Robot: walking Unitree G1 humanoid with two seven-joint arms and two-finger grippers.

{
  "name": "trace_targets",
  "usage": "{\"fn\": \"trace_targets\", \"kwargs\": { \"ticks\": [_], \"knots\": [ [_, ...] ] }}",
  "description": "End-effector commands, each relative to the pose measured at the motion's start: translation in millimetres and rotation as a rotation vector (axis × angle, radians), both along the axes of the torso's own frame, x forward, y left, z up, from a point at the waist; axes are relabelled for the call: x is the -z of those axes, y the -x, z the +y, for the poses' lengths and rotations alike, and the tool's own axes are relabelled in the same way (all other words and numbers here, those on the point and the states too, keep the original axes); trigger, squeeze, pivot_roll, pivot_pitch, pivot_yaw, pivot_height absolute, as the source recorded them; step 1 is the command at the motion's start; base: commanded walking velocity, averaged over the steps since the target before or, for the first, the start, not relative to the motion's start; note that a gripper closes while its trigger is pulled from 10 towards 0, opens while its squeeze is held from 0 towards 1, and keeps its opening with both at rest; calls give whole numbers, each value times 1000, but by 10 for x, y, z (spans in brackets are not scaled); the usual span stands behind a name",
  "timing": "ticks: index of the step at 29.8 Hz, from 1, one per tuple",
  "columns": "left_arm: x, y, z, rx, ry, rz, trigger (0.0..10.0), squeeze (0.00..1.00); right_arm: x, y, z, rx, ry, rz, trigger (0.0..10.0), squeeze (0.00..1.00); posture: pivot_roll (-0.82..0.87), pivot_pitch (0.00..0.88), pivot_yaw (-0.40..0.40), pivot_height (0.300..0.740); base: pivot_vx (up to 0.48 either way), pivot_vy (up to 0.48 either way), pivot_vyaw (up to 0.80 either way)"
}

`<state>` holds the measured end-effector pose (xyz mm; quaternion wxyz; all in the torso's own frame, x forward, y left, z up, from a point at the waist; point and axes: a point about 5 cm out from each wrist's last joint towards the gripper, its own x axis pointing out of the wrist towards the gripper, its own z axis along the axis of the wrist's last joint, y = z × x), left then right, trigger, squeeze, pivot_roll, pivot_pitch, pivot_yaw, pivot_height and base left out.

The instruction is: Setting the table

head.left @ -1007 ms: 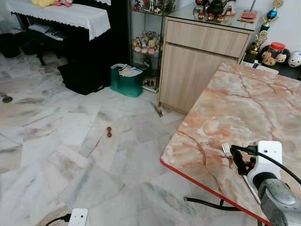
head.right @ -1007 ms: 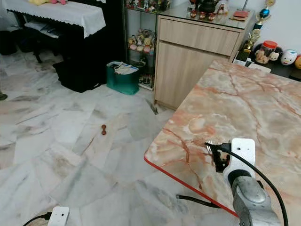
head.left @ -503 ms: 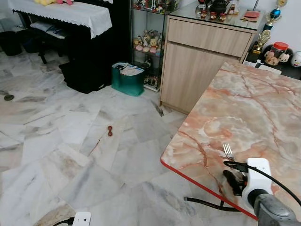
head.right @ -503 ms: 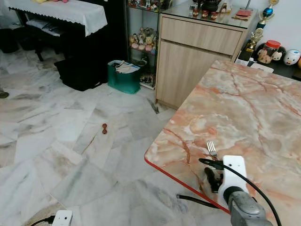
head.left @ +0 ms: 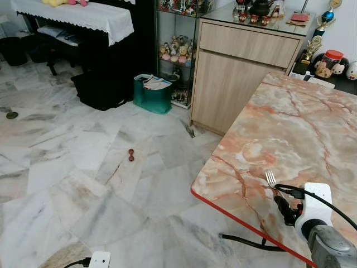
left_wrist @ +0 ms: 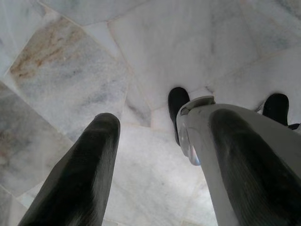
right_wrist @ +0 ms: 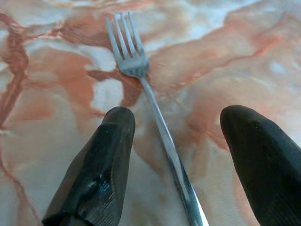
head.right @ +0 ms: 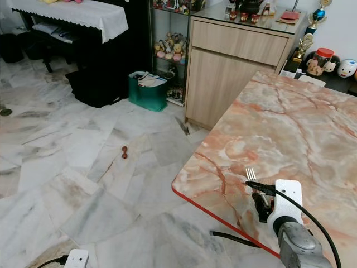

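A silver fork (head.left: 270, 177) lies flat on the pink marble table (head.left: 301, 128), near its red front edge, with its tines pointing away from me. My right gripper (head.left: 284, 207) hovers just behind the tines, over the handle. In the right wrist view its two black fingers (right_wrist: 101, 160) stand open on either side of the fork (right_wrist: 141, 80) handle and do not touch it. My left gripper (left_wrist: 162, 117) hangs open over the marble floor with nothing between its fingers.
A wooden cabinet (head.left: 240, 72) stands past the table's far left corner, with a green bin (head.left: 152, 94) and a glass figurine shelf beside it. A small red-brown object (head.left: 131, 155) lies on the floor. A black table leg shows under the table edge.
The fork has stayed in place. My right gripper drew back from the tines toward the table edge, then came slightly forward again. The view has shifted a little.
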<state>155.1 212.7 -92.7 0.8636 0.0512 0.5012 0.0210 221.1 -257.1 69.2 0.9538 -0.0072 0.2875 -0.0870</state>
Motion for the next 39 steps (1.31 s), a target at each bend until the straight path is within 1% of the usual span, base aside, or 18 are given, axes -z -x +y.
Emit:
{"fn": "trace_targets", "kwargs": {
  "ticks": [1, 5, 9, 16, 26, 30, 33, 34, 35, 36, 37, 38, 39],
  "knots": [
    [6, 4, -19, 10, 0, 9, 10000, 0, -7, -29, 2, -7, -27, -18, 10000, 0, 8, 0, -36, 740, 0, 0, 0],
    [6, 0, -23, 5, 3, 6, 10000, 0, 19, -63, 6, -22, -35, -18, 10000, 0, 8, 0, -36, 740, 0, 0, 0],
    [7, 3, -24, 6, 3, 8, 10000, 0, 23, -88, -24, -33, -37, -26, 10000, 0, 8, 0, -36, 740, 0, 0, 0],
    [10, 6, -33, 6, 5, 9, 10000, 0, 77, -91, -70, -50, -33, -15, 10000, 0, 9, 0, -35, 740, 0, 0, 0],
    [8, 4, -28, 7, 7, 8, 10000, 0, 129, -114, -94, -70, -48, -13, 10000, 0, 7, 0, -34, 740, 0, 0, 0],
    [8, 5, -27, 7, 6, 9, 10000, 0, 173, -117, -80, -69, -55, -8, 10000, 0, 11, 0, -35, 740, 0, 0, 0],
    [8, 6, -26, 7, 6, 9, 10000, 0, 221, -109, -39, -75, -67, 2, 10000, 0, 14, 0, -34, 740, 0, 0, 0],
    [9, 7, -26, 8, 6, 10, 10000, 0, 245, -102, -18, -82, -72, 7, 8745, 0, 14, 0, -34, 740, 0, 0, 0],
    [9, 8, -26, 8, 6, 10, 10000, 0, 253, -99, -14, -84, -74, 8, 8745, 0, 14, 0, -34, 740, 0, 0, 0],
    [10, 9, -26, 8, 7, 11, 10000, 0, 261, -96, -5, -88, -76, 10, 3255, 0, 13, 0, -32, 740, 0, 0, 0],
    [10, 10, -26, 9, 7, 11, 10000, 0, 272, -94, 4, -94, -77, 14, 314, 0, 13, 0, -32, 740, 0, 0, 0],
    [10, 11, -26, 10, 7, 12, 10000, 0, 278, -92, 9, -99, -77, 16, 314, 0, 13, 0, -32, 740, 0, 0, 0],
    [10, 11, -26, 10, 7, 13, 10000, 0, 286, -89, 18, -104, -78, 17, 0, 0, 13, 0, -32, 740, 0, 0, 0]
  ]
}}
